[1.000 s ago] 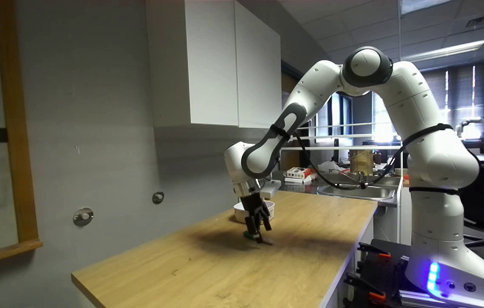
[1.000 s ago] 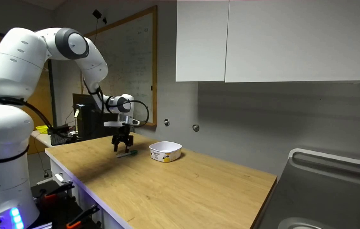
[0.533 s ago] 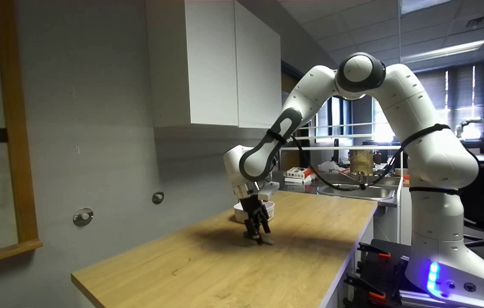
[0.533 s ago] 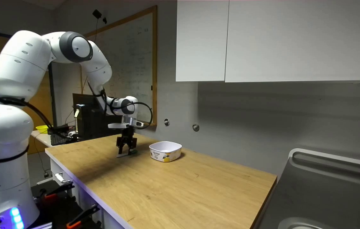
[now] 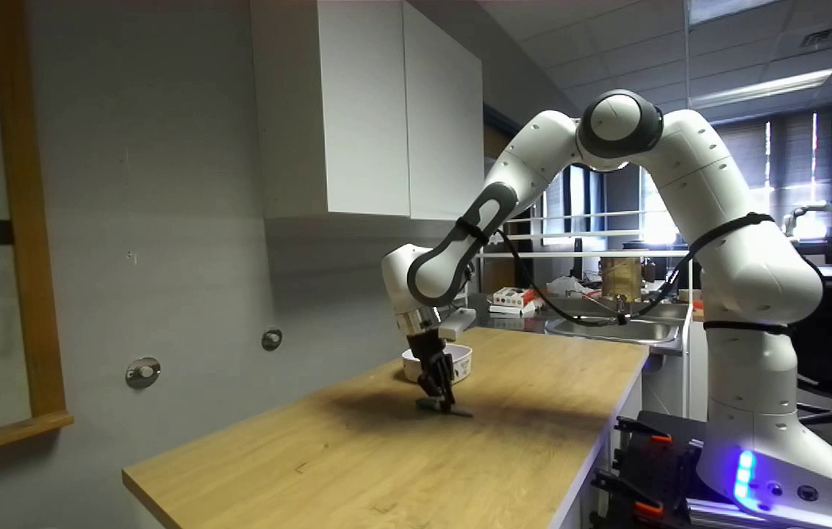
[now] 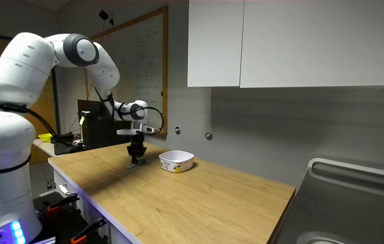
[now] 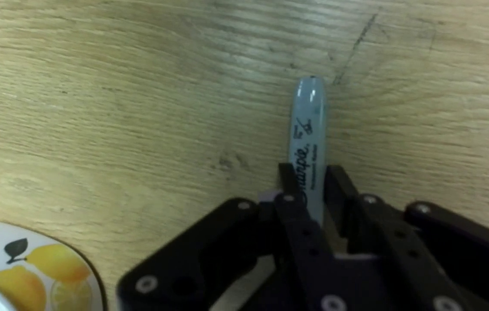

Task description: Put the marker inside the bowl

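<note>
Sharpie marker (image 7: 309, 121): lying flat, or very nearly, at the height of the wooden tabletop (image 6: 195, 200); whether it rests on the wood or is slightly raised, I cannot tell.
Tool (image 7: 311, 177): closing on the Sharpie marker from both long sides of its grey barrel, as far as the wrist view shows; in both exterior views its tips look drawn together over it.
Lemon-print bowl (image 6: 171, 166): upright on the tabletop, mouth up, near the Sharpie marker but apart from it.
Done: the reach is complete but the grasp is still under way.
Left: the rest of the grasp, a lift higher than the bowl's rim, a short carry across, a lowering, then a release inside.
Progress: roughly midway, in my judgement; picking is not finished, placing is not begun, and the Sharpie marker is not yet in the bowl.
</note>
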`<state>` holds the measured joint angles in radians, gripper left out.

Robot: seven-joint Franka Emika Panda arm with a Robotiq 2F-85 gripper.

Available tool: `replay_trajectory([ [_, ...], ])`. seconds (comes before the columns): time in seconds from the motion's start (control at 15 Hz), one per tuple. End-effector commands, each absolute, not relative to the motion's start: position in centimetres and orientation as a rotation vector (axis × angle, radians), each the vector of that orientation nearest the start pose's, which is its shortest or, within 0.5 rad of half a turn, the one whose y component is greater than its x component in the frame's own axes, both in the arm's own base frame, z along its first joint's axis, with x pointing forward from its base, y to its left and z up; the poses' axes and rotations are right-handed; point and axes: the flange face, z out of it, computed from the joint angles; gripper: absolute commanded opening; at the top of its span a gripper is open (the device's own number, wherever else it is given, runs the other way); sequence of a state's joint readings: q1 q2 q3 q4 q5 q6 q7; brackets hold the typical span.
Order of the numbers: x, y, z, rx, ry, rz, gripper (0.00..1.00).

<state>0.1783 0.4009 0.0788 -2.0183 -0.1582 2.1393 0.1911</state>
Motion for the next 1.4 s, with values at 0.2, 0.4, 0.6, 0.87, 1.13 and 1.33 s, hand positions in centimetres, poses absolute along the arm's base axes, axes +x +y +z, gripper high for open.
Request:
replay_trajectory([
  [0.2, 56.1, 14.0, 23.8, -3.240, -0.338, 0.416, 0.12],
  [0.4, 56.0, 13.9, 23.5, -3.246, -0.361, 0.440, 0.41],
  [0.6, 55.8, 13.9, 23.1, -3.243, -0.382, 0.470, 0.51],
  [0.87, 55.6, 13.8, 22.4, -3.240, -0.395, 0.496, 0.82],
  [1.13, 55.6, 13.5, 21.5, -3.236, -0.394, 0.514, 1.00],
  [1.33, 55.5, 13.4, 21.0, -3.237, -0.397, 0.522, 0.75],
])
